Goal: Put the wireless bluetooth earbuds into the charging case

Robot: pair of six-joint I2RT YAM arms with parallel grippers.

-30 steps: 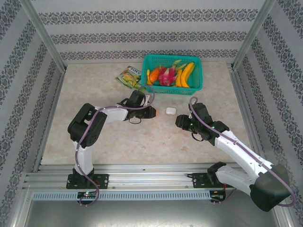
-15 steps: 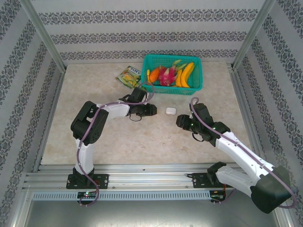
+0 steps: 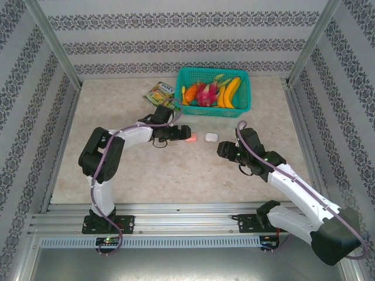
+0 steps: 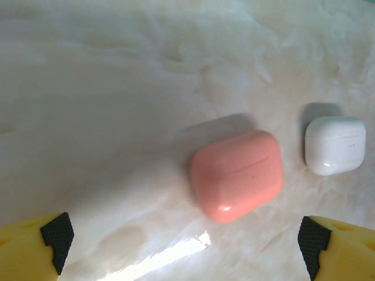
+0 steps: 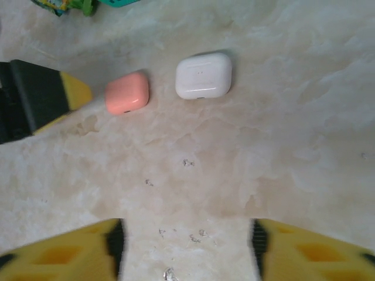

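A closed pink case (image 4: 236, 175) lies flat on the marble table, with a closed white case (image 4: 335, 144) just to its right. The top view shows the pink case (image 3: 189, 138) and the white case (image 3: 211, 137) side by side in front of the basket. My left gripper (image 4: 184, 257) is open, its yellow fingers (image 4: 50, 240) spread wide on the near side of the pink case, not touching it. My right gripper (image 5: 186, 252) is open and held up, some way short of the white case (image 5: 204, 75) and the pink case (image 5: 126, 92). The earbuds are hidden.
A teal basket (image 3: 246, 93) of fruit stands at the back of the table. A snack packet (image 3: 159, 95) lies to its left. Small specks (image 5: 187, 163) dot the table between my right gripper and the cases. Metal frame rails run along both sides.
My left gripper has drawn back to the left, and the pink case it covered now lies in the open beside the white case. The right arm has barely moved.
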